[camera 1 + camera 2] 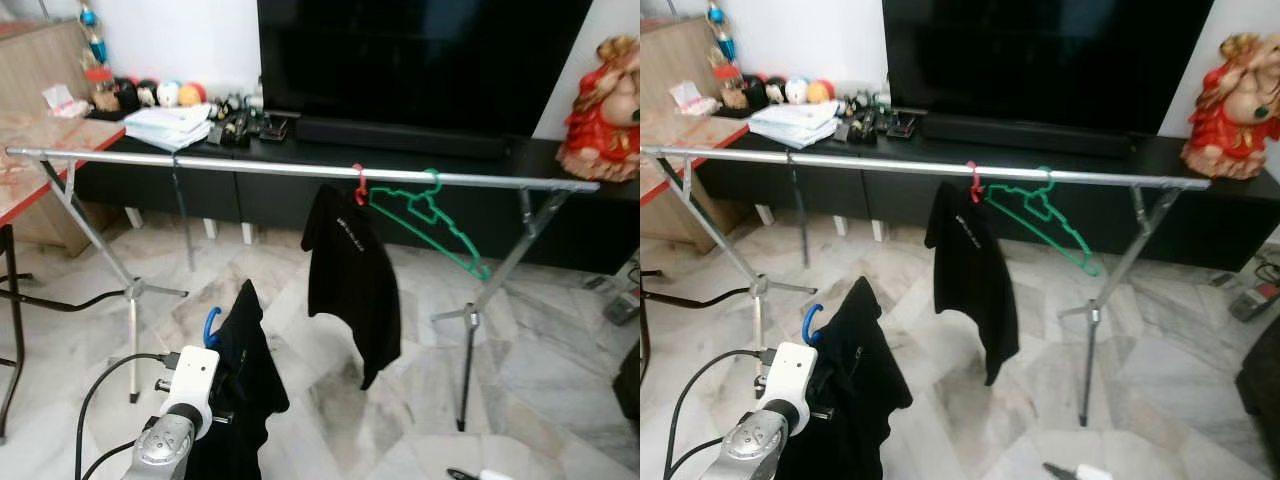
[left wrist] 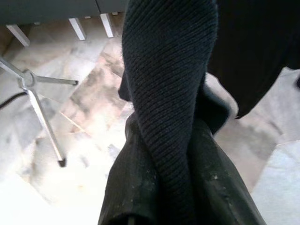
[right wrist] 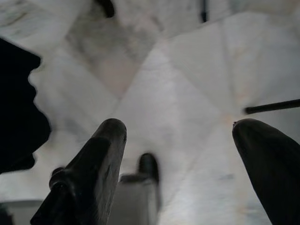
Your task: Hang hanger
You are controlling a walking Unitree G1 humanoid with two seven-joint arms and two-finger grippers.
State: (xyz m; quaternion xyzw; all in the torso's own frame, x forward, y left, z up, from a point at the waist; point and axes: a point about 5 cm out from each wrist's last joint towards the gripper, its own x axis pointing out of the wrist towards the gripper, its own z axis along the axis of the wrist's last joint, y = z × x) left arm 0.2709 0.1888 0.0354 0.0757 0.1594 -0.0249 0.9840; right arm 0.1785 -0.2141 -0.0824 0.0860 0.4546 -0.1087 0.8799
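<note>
Left gripper (image 1: 225,385), lower left of the eye views, holds up a black garment (image 1: 245,370) on a blue hanger (image 1: 210,325); its wrist view shows fingers (image 2: 140,187) clamped on knit fabric. Rail (image 1: 250,168) spans mid-frame, carrying a black shirt (image 1: 350,275) on a red hook (image 1: 359,185) and a tilted green hanger (image 1: 430,225). Right gripper (image 3: 180,140): wrist view shows fingers spread wide over marble floor (image 3: 187,70).

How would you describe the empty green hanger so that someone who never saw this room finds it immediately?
Find the long silver clothes rail standing before the big black television. Toward its right end, beside the black shirt on a red hook, hangs the thin green plastic hanger. It carries no garment, and it hangs tilted, one arm sloping down to the right.
</note>
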